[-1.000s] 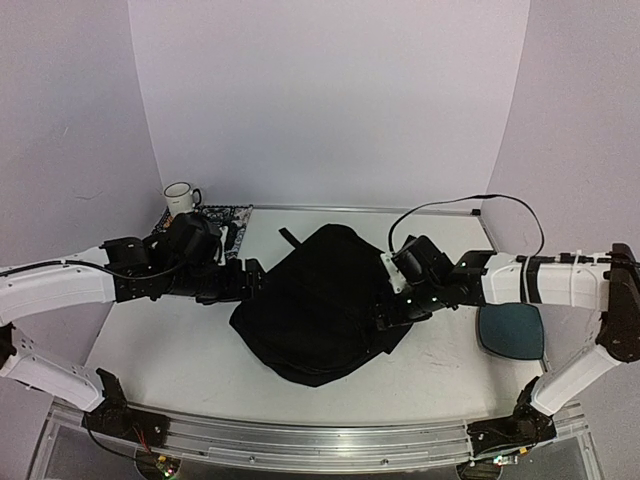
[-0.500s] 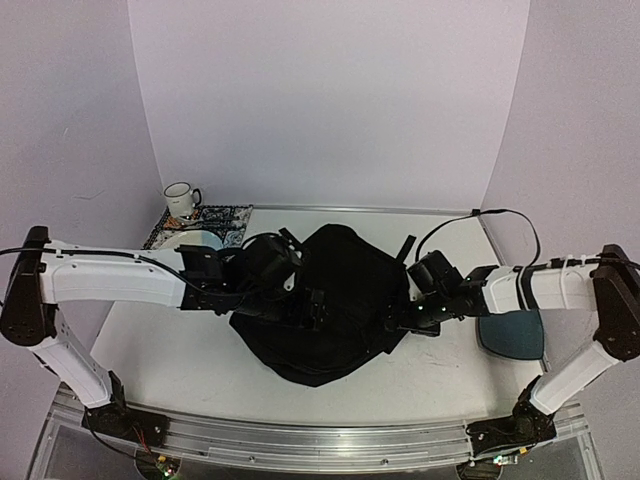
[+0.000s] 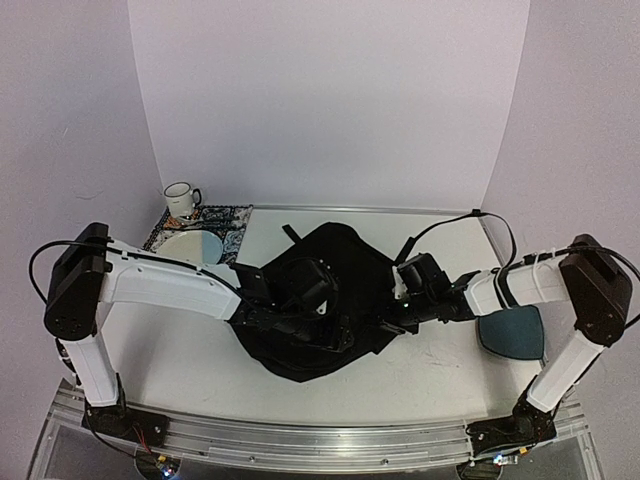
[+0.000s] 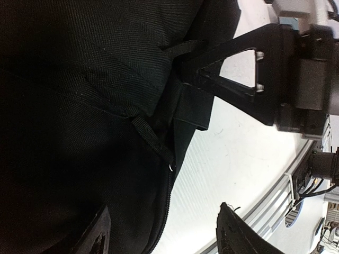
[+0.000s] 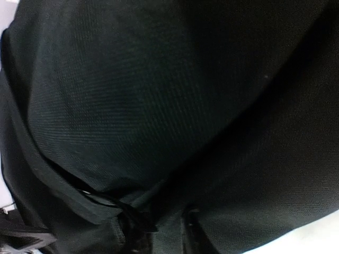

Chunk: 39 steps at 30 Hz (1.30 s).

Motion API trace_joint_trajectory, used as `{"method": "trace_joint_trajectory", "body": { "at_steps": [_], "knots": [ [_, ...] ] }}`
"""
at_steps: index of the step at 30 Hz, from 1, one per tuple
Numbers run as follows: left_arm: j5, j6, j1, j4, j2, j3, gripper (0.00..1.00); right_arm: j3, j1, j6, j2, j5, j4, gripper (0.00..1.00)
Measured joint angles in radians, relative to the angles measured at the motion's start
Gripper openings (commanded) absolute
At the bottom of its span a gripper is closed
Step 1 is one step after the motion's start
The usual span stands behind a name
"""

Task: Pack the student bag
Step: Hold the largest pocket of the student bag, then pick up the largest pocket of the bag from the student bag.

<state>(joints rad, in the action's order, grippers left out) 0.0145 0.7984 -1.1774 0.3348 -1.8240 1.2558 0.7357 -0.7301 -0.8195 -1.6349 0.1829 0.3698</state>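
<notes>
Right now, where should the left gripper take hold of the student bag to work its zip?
Probably the zipper pull: a loose strap lying on the student bag by its edge. Bring the left gripper down from above, fingers straddling its width.

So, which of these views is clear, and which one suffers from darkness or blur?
Top external view: evenly lit and sharp, though the student bag is a nearly featureless black mass. Left wrist view: the weave is crisp, the table glares white. Right wrist view: dark and soft, filled almost wholly by black fabric.

left gripper [image 4: 165, 235] low, jaws apart | right gripper [image 5: 159, 237] low, jaws pinched close
</notes>
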Motion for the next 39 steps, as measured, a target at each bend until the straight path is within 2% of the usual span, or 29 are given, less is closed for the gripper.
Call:
{"method": "trace_joint_trajectory", "body": {
  "at_steps": [8,13,23,28,33,35,39],
  "knots": [
    [-0.015,0.066,0.000,-0.034,-0.048,0.002,0.51,-0.037,0.000,-0.034,0.038,0.021,0.060,0.01],
    [-0.016,0.095,0.009,-0.057,-0.083,0.011,0.44,-0.092,-0.004,-0.053,0.068,0.050,0.151,0.00],
    [0.048,0.153,0.049,-0.142,-0.126,0.040,0.38,-0.150,-0.028,-0.083,0.112,0.112,0.327,0.00],
    [0.081,0.176,0.063,-0.167,-0.170,0.040,0.36,-0.156,-0.029,-0.095,0.134,0.070,0.313,0.07],
    [0.099,0.195,0.063,-0.182,-0.207,0.040,0.31,-0.155,-0.029,-0.091,0.160,-0.025,0.216,0.17],
    [0.099,0.200,0.063,-0.187,-0.215,0.040,0.30,-0.155,-0.029,-0.093,0.164,-0.062,0.171,0.24],
    [0.105,0.204,0.066,-0.192,-0.237,0.054,0.26,-0.148,-0.029,-0.088,0.157,-0.102,0.100,0.30]
  ]
}}
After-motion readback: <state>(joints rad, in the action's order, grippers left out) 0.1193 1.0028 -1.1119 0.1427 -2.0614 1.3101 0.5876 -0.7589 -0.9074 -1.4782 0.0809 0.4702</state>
